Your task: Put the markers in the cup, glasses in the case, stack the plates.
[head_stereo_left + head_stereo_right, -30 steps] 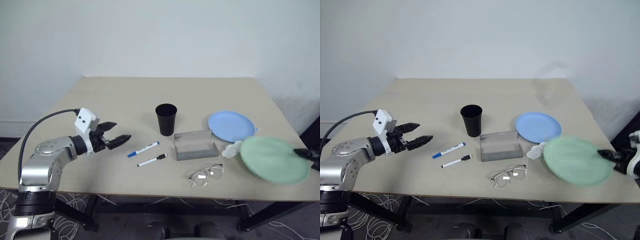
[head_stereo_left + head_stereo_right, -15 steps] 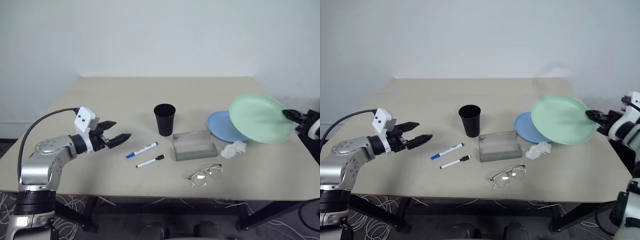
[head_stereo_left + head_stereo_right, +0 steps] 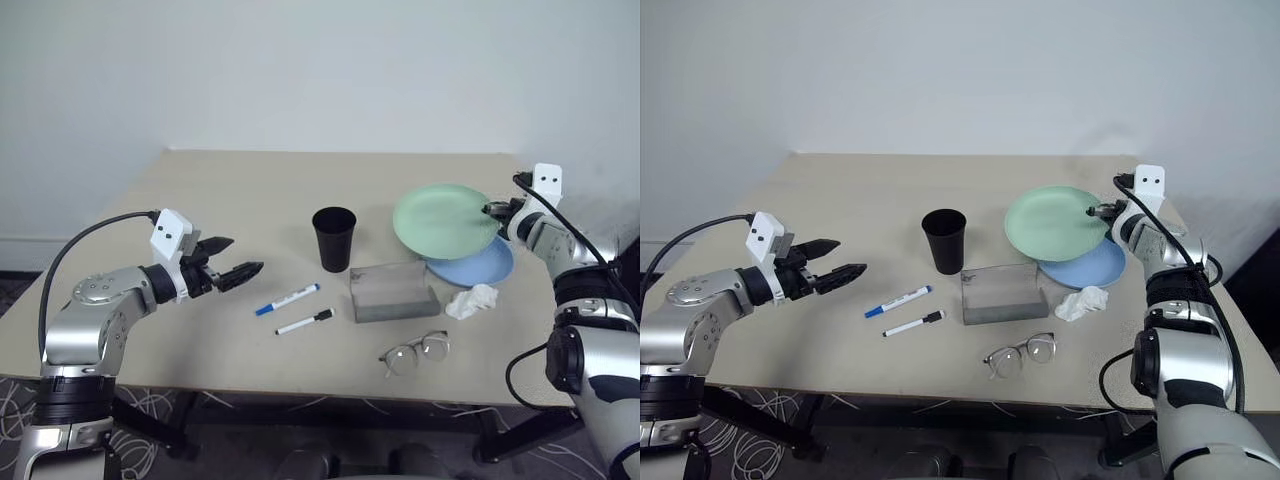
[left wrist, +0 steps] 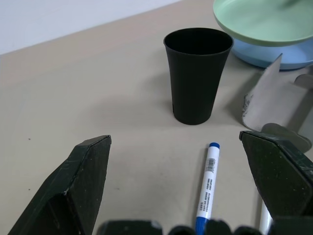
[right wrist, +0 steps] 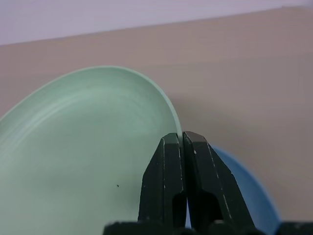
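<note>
Our right gripper [image 3: 1098, 212] pinches the light, stiff green plate [image 3: 1055, 222] by its rim, above the blue plate [image 3: 1095, 267] near the table's [image 3: 890, 190] right edge; left gripper [image 3: 240, 270] gapes empty.

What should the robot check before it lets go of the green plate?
1. Right gripper pinches the green plate by its rim: ok.
2. Green plate over the blue plate: ok, it sits only slightly off toward the cup.
3. Green plate resting on the blue one: cannot tell.
4. Tissue off the blue plate: ok, it lies beside it.
5. Left gripper away from the plates: ok, open by the markers.
</note>
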{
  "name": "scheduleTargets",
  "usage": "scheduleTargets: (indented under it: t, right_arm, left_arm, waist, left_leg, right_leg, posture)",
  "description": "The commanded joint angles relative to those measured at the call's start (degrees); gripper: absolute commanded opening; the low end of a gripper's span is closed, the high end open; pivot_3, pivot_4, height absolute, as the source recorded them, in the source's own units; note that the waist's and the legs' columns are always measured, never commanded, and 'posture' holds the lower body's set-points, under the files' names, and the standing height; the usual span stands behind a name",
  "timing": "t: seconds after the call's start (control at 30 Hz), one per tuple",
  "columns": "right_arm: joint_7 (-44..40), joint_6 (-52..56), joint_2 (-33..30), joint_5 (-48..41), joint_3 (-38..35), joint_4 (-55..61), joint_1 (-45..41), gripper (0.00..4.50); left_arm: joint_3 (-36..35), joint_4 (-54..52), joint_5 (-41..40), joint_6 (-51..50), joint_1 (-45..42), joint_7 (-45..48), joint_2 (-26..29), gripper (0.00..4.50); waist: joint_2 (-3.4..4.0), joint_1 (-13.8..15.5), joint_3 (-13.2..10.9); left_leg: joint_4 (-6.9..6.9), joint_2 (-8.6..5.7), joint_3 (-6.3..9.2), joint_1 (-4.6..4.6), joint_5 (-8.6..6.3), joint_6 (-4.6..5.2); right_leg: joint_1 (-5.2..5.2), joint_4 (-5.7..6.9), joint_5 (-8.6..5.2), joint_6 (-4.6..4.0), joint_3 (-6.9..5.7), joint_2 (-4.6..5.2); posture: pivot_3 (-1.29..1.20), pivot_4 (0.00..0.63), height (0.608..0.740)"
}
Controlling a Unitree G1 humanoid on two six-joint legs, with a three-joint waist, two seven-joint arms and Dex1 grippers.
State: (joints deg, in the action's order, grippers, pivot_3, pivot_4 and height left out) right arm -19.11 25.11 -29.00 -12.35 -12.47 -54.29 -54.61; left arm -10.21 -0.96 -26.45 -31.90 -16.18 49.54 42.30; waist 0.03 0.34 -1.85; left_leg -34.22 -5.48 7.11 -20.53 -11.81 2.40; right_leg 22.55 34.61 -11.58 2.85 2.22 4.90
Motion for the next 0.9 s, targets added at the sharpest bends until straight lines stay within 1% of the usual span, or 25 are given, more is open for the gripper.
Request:
scheduleTargets:
  t: [0.03, 0.1, 0.23, 0.5, 0.9]
  right_arm:
    - [3.8, -4.2, -0.6, 1.0, -1.6, -3.6, -3.3, 0.01]
    - [4.1, -5.2, -0.8, 1.3, -1.4, -5.0, -3.8, 0.01]
    - [5.0, -6.1, -1.5, 1.7, -1.9, -6.4, -3.6, 0.01]
    - [6.8, -6.3, -0.8, 2.1, -1.9, -6.2, -2.6, 0.01]
    - [9.2, -4.7, 1.7, 2.2, -1.4, -5.3, -1.9, 0.01]
  left_arm:
    - [-1.5, -1.8, -0.3, 0.4, -0.5, -0.4, 0.5, 4.50]
    - [-1.6, -1.9, -0.4, 0.4, -0.5, -0.5, 0.6, 4.50]
    - [-1.7, -1.9, -0.4, 0.4, -0.4, -0.6, 0.7, 4.50]
    - [-1.2, -1.1, -0.1, 0.6, -1.7, -0.3, 0.9, 4.50]
    - [-0.7, -0.6, 0.3, 0.8, -2.5, -0.4, 0.4, 4.50]
  waist:
    - [0.01, -0.3, 0.0]
    - [0.01, -0.5, 0.0]
    - [0.02, -1.5, 0.0]
    - [0.02, -3.0, 0.0]
    - [0.03, -3.3, 0.0]
  left_leg:
    - [0.02, 0.01, 0.00, 0.00, 0.00, 0.00]
    - [0.02, 0.05, 0.00, 0.03, 0.00, 0.00]
    - [0.01, 0.09, -0.03, 0.12, 0.02, 0.00]
    - [-0.02, 0.09, -0.03, 0.18, 0.03, 0.01]
    - [-0.03, 0.09, -0.03, 0.22, 0.04, 0.03]
  right_leg:
    - [0.01, 0.01, -0.01, 0.01, 0.00, -0.01]
    - [0.00, 0.03, -0.09, 0.15, 0.00, -0.05]
    - [-0.03, 0.09, -0.09, 0.14, 0.00, -0.08]
    - [-0.08, 0.10, -0.08, 0.15, 0.01, -0.08]
    - [-0.10, 0.11, -0.08, 0.16, 0.03, -0.08]
  posture:
    - [0.00, 0.000, 0.732]
    - [0.00, 0.000, 0.732]
    - [0.00, 0.000, 0.732]
    - [0.00, 0.000, 0.732]
    - [0.00, 0.000, 0.732]
